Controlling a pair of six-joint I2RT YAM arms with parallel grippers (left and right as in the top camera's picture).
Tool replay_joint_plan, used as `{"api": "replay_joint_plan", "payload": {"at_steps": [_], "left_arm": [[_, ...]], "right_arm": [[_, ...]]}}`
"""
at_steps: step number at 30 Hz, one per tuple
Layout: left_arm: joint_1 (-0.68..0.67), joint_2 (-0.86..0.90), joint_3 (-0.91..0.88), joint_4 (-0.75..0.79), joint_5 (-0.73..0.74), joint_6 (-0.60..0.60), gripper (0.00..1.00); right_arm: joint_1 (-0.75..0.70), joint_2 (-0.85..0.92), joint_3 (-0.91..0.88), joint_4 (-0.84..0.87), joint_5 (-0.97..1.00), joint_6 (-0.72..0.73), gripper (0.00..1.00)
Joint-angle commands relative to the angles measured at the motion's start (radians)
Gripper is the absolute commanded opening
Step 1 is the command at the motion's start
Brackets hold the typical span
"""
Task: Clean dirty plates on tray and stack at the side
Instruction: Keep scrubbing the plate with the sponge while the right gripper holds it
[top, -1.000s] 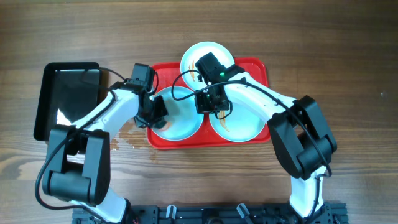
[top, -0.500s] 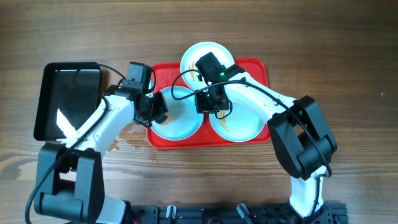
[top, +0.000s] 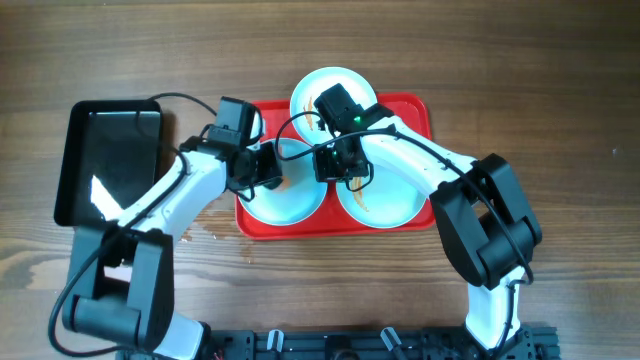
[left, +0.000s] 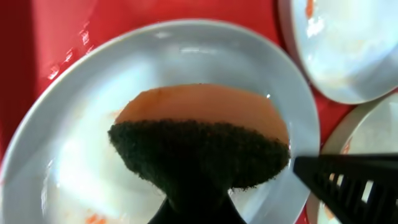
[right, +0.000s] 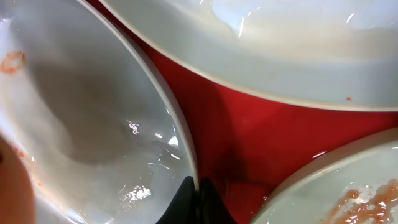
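On the red tray (top: 415, 112), the left claw (top: 266, 171) grips a sponge (left: 199, 140) right over the front-left plate (top: 298, 205). The right claw (right: 196, 200) is closed on that plate's rim, between the back plate (top: 318, 85) and the front-right plate (top: 392, 208).

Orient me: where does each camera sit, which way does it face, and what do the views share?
Overhead: fixed above the table, looking straight down on the red tray and three plates; left arm and right arm show.
Left wrist: on the left arm, looking down at the lower-left plate past the sponge in its own fingers.
Right wrist: low over the tray, facing that plate's rim, pinched by its own fingers.
Shared: all three show the lower-left plate.
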Motion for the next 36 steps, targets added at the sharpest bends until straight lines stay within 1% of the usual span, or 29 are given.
{"api": "replay_joint_plan", "payload": {"at_steps": [1, 7, 13, 16, 19, 26, 31, 36], "left_arm": [[-0.007, 0.05, -0.003, 0.037, 0.019, -0.007, 0.04], [-0.007, 0.104, -0.003, 0.085, 0.019, -0.033, 0.04], [-0.005, 0.127, -0.003, 0.082, 0.002, -0.033, 0.04], [0.014, 0.127, -0.003, 0.052, -0.069, -0.033, 0.04], [0.043, 0.127, -0.003, 0.013, -0.068, -0.039, 0.04], [0.069, 0.127, -0.003, -0.138, -0.066, -0.111, 0.04], [0.068, 0.122, -0.002, -0.219, 0.027, -0.11, 0.04], [0.068, 0.077, -0.002, -0.248, 0.042, -0.11, 0.04]], "right_arm": [[0.001, 0.024, -0.003, 0.009, -0.032, 0.008, 0.04], [0.001, 0.024, -0.003, 0.009, -0.035, 0.007, 0.04], [0.001, 0.024, -0.003, 0.008, -0.035, 0.007, 0.04], [0.001, 0.024, -0.003, 0.001, -0.035, 0.006, 0.04], [0.001, 0.024, -0.003, -0.003, -0.035, 0.003, 0.04], [0.001, 0.024, -0.003, -0.002, -0.035, 0.003, 0.04], [0.001, 0.024, -0.003, -0.002, -0.035, 0.003, 0.04], [0.001, 0.024, -0.003, -0.002, -0.035, 0.003, 0.04]]}}
